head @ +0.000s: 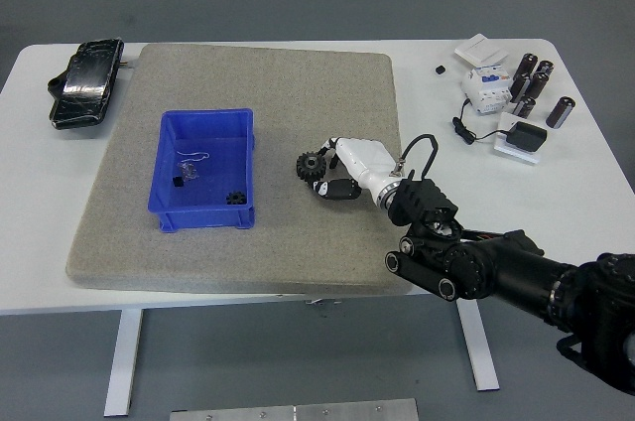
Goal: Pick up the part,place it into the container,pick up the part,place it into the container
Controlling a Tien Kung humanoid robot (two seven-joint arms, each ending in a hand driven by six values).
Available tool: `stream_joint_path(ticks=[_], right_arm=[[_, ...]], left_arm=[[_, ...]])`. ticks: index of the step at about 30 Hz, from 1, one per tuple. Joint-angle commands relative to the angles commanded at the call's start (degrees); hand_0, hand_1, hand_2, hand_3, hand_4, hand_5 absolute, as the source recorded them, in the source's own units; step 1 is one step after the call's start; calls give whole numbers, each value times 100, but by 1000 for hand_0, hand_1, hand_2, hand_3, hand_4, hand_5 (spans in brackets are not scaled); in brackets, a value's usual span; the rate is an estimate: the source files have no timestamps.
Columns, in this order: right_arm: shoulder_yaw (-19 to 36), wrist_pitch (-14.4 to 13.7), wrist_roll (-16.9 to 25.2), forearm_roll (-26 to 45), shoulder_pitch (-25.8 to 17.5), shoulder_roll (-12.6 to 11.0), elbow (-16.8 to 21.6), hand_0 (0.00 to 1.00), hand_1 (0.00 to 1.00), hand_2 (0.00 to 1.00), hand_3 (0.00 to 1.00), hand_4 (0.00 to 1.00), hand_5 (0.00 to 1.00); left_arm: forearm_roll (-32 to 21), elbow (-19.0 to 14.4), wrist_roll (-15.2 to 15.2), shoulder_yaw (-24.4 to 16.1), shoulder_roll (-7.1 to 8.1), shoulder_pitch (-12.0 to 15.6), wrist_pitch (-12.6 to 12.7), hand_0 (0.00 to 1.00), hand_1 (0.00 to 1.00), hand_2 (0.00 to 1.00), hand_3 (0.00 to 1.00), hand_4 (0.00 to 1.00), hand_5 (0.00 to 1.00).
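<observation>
Head view: right hand [342, 171] fingers touching gear [310, 165], left side.

Even, bright overhead light gives soft shadows under the white table [595, 183], mild glare on its top, and sharp focus throughout.

White table [298, 282] carries grey foam mat [298, 83], black pouch [83, 81] at left, black capacitors [536, 88] and white boxes [486, 69] at right
</observation>
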Motion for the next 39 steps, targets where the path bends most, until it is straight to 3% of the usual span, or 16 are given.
stream_joint_path(ticks=[5,6,22,30,39], right_arm=[[21,-48,8,-1,-4,0,13,692,582,425,608,731,447],[23,-51,7,-5,-6,0,18,689,575,355,383,737,444],[117,-137,-26,-146,-18,0,166,685,579,357,355,746,444],[494,-169,-36,-415,-3,0,273,685,573,350,329,755,452],[908,-186,-142,-920,-5,0,937,684,569,349,327,767,459]], left_arm=[[-5,0,2,5,-1,5,0,663,619,587,589,686,559],[-6,0,1,6,-1,5,0,663,619,587,588,686,560],[-11,0,1,6,-4,13,1,663,619,587,589,686,561],[-17,0,-1,-1,-14,28,4,663,619,587,588,685,562],[-12,0,3,-14,-23,44,6,663,619,587,589,685,562]])
